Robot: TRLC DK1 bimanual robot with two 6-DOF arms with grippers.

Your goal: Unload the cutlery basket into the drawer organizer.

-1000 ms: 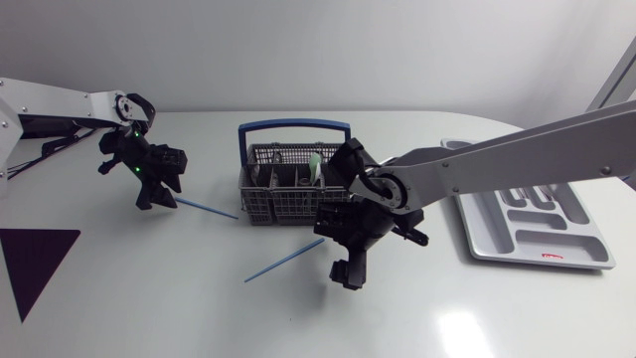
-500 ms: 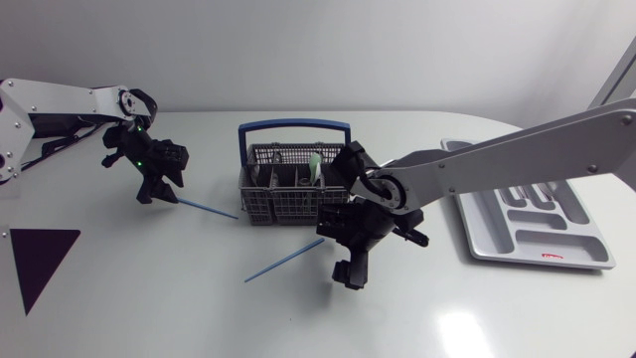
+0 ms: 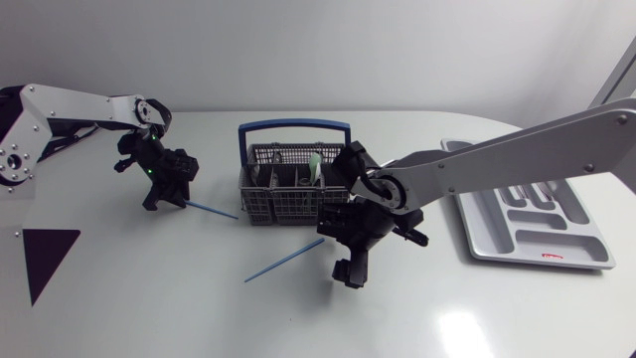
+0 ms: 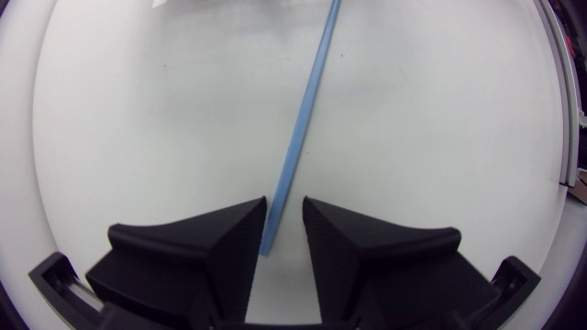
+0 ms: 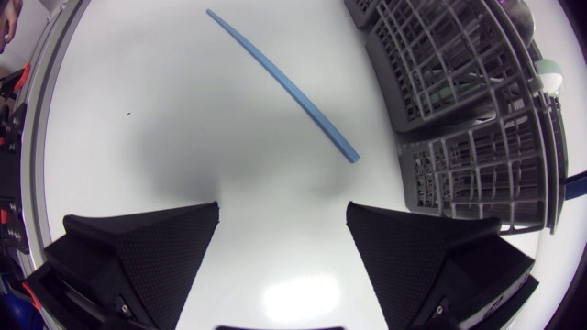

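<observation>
Blue, thin and flat: the near blue stick [image 3: 286, 260] lies slantwise on the white table [image 3: 149, 308], nearest the front edge. R gripper [image 3: 350, 270] hangs just beside its basket-side end, pointing down. In the R wrist view the R gripper [image 5: 284, 225] is spread wide w/ nothing btwn its fingers [image 5: 147, 247]. The stick [image 5: 284, 87] lies ahead of it, one end close to the cutlery basket [image 5: 459, 110] but apart from it.

Further back, mid-table, stands the grey wire cutlery basket [image 3: 288, 194] w/ its blue handle [image 3: 294, 126] upright. A pale green utensil [image 3: 314, 166] stands in one compartment, others too small to name. R arm comes in from the right and crosses in front of the basket's right corner.

Left of the basket lies the far blue stick [image 3: 209, 209], one end close to the basket's front-left corner (touching or not, can't tell), the other under the L gripper [image 3: 159, 196]. In the L wrist view the L gripper [image 4: 284, 220] has its fingers slightly parted, not clamped. The stick [image 4: 303, 128] runs straight ahead, its tip in the gap, close to one finger only.

Far right: grey drawer organizer [image 3: 477, 214], well apart from the basket, some cutlery in its rear slots.
</observation>
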